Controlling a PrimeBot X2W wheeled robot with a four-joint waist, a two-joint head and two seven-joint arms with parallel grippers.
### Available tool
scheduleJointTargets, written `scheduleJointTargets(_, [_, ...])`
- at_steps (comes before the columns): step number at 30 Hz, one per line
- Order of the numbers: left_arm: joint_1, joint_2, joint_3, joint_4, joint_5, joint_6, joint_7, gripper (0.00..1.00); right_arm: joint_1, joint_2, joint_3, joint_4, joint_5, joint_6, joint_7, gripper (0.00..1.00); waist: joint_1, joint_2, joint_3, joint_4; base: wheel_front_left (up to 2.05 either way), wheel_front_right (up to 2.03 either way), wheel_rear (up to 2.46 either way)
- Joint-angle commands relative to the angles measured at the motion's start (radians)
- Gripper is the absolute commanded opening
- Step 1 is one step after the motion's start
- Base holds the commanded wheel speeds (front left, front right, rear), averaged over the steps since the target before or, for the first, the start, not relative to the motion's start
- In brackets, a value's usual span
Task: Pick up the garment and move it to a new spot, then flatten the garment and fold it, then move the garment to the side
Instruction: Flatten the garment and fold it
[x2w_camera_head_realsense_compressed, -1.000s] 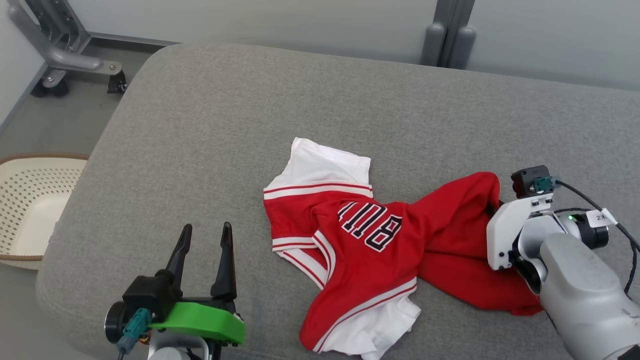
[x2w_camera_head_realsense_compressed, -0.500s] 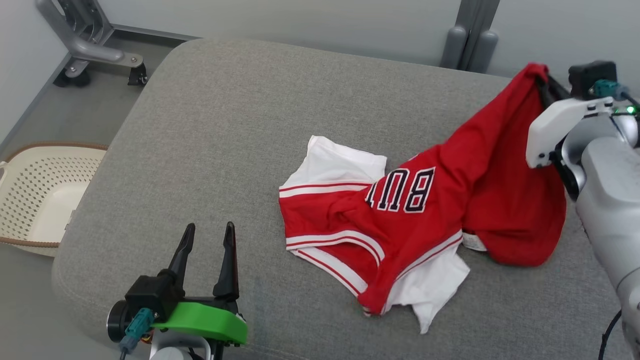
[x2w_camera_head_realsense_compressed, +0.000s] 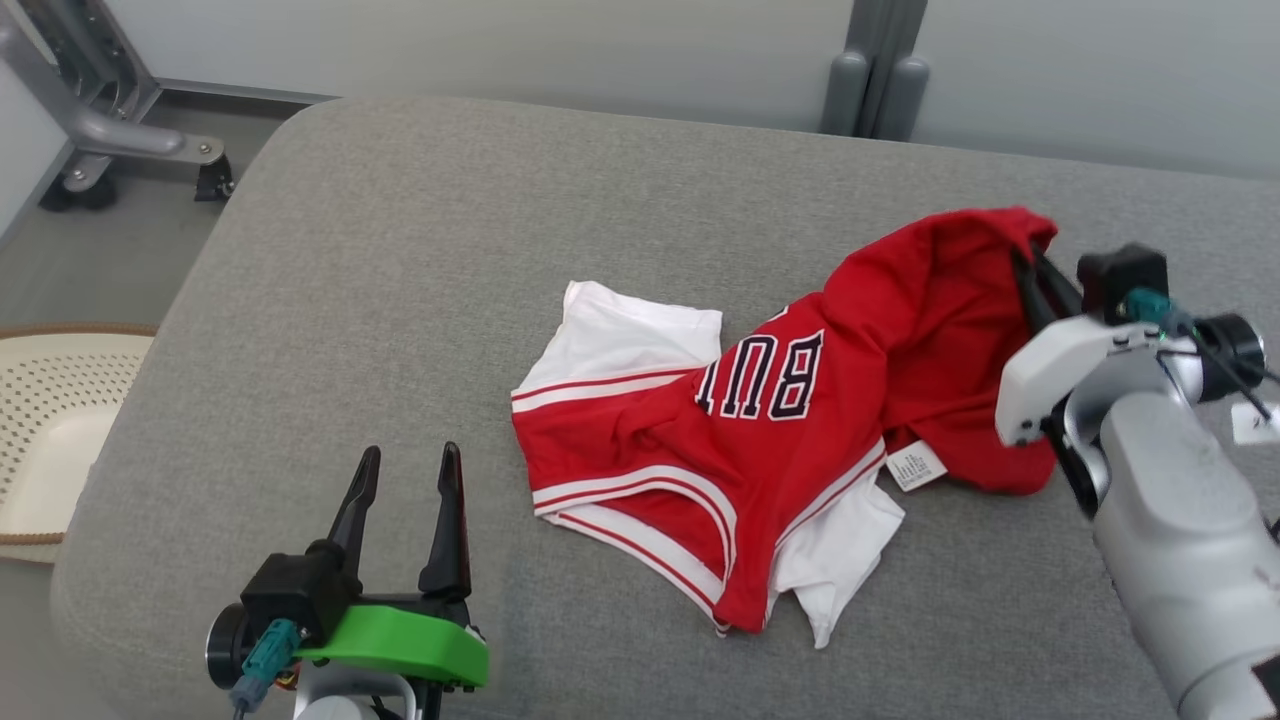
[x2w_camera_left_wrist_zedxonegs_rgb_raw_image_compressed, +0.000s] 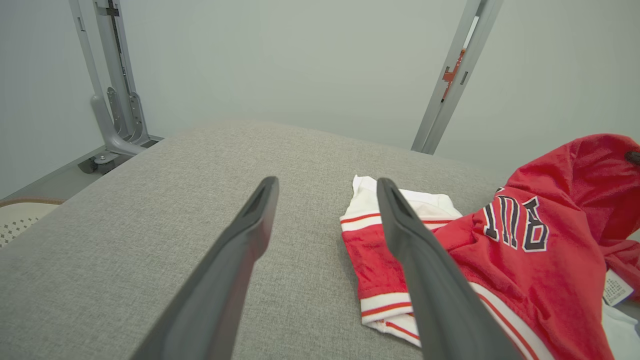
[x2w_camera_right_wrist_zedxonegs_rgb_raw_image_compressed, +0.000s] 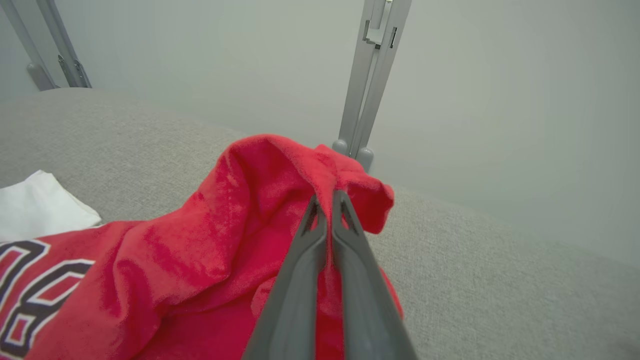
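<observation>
The garment (x2w_camera_head_realsense_compressed: 790, 420) is a red jersey with white trim and dark letters, crumpled on the grey cushion (x2w_camera_head_realsense_compressed: 450, 250). My right gripper (x2w_camera_head_realsense_compressed: 1028, 255) is shut on a fold of its red fabric at the right end, holding that end raised off the cushion; the right wrist view shows the garment (x2w_camera_right_wrist_zedxonegs_rgb_raw_image_compressed: 210, 250) pinched between the closed fingers of the right gripper (x2w_camera_right_wrist_zedxonegs_rgb_raw_image_compressed: 327, 197). My left gripper (x2w_camera_head_realsense_compressed: 405, 470) stands open near the cushion's front left, apart from the garment. In the left wrist view the left gripper (x2w_camera_left_wrist_zedxonegs_rgb_raw_image_compressed: 325, 185) frames bare cushion, with the garment (x2w_camera_left_wrist_zedxonegs_rgb_raw_image_compressed: 500, 250) to its right.
A cream perforated basket (x2w_camera_head_realsense_compressed: 50, 430) sits on the floor left of the cushion. A grey metal stand with wheels (x2w_camera_head_realsense_compressed: 110, 130) is at the far left, and a grey post (x2w_camera_head_realsense_compressed: 875, 80) rises behind the cushion against the pale wall.
My right gripper closed on the garment's red end and lifted it up and back, then lowered it somewhat. The garment's right part moved toward the back. The head camera shifted. The left gripper has not moved.
</observation>
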Motion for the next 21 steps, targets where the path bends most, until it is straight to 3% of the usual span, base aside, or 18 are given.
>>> scheduleJointTargets(1, [0.012,0.0,0.001,-0.004,0.004,0.001,0.0,1.0,0.075,0.004,-0.012,-0.039,0.011,-0.002,-0.002,0.0,0.0,0.0,-0.004,-0.034,0.0,0.0,0.0])
scheduleJointTargets(9, [0.01,0.006,0.009,-0.007,0.006,0.002,0.0,1.0,0.394,0.05,-0.109,-0.317,-0.037,-0.002,-0.003,0.0,0.0,0.0,-0.007,-0.114,0.0,0.0,0.0])
scheduleJointTargets(16, [0.005,0.008,0.014,-0.006,0.004,0.002,0.0,1.0,0.56,0.114,-0.154,-0.436,-0.084,-0.002,-0.003,0.0,0.0,0.0,-0.007,-0.156,0.0,0.0,0.0])
scheduleJointTargets(18, [0.003,0.009,0.016,-0.004,0.003,0.002,0.0,1.0,0.582,0.126,-0.159,-0.456,-0.093,-0.002,-0.003,0.43,0.0,0.0,-0.006,-0.164,0.0,0.0,0.0])
scheduleJointTargets(19, [0.002,0.009,0.016,-0.004,0.003,0.002,0.0,1.0,0.59,0.129,-0.16,-0.463,-0.092,-0.002,-0.003,0.97,0.0,0.0,-0.006,-0.166,0.0,0.0,0.0])
scheduleJointTargets(21, [0.001,0.009,0.018,-0.002,0.002,0.001,0.0,1.0,0.609,0.136,-0.163,-0.489,-0.086,-0.002,-0.003,1.0,0.0,0.0,-0.007,-0.172,0.0,0.0,0.0])
